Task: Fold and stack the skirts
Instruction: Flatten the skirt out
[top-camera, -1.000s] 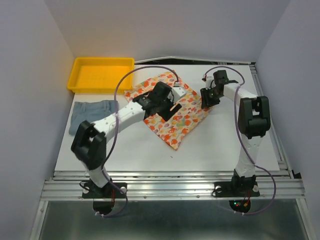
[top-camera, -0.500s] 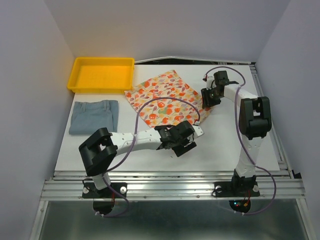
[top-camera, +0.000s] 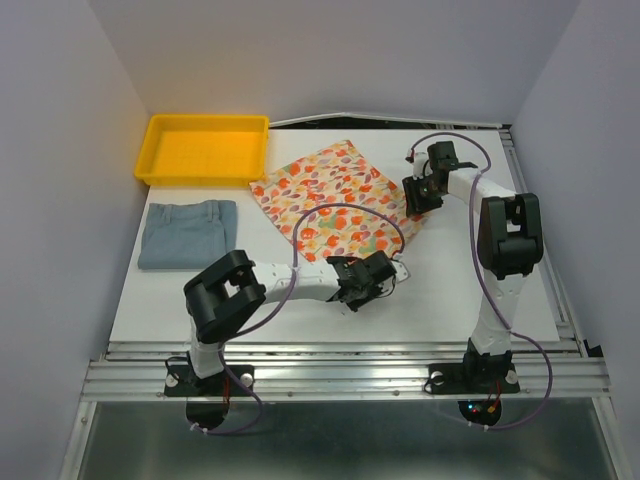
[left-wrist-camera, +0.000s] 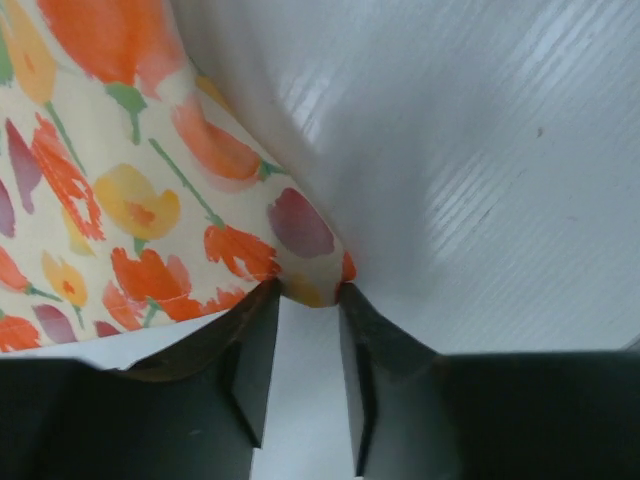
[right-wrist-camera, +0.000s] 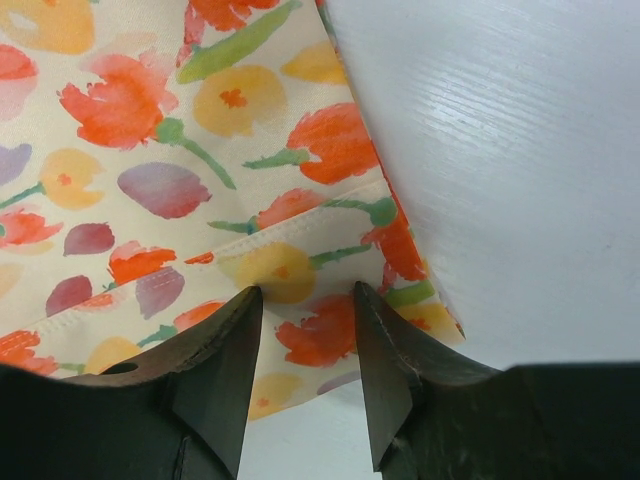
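Note:
The floral skirt (top-camera: 335, 195) lies spread flat as a diamond in the middle of the table. My left gripper (top-camera: 388, 270) is low at its near corner. In the left wrist view the jaws stand partly apart, and the tip of that corner (left-wrist-camera: 312, 285) sits between my left gripper's (left-wrist-camera: 308, 292) fingertips. My right gripper (top-camera: 413, 200) is at the skirt's right corner. There my right gripper (right-wrist-camera: 307, 292) is open, with both fingertips down on the flat printed cloth (right-wrist-camera: 150, 150). The light blue skirt (top-camera: 188, 233) lies folded at the left, untouched.
A yellow tray (top-camera: 150, 150) stands at the back left, beside the floral skirt's left corner. White table (top-camera: 450, 290) shows in front of and to the right of the skirt. Grey walls close in on both sides.
My left arm swept from over the floral skirt's middle down to its near corner, and its jaws narrowed. The right arm and both skirts stayed put.

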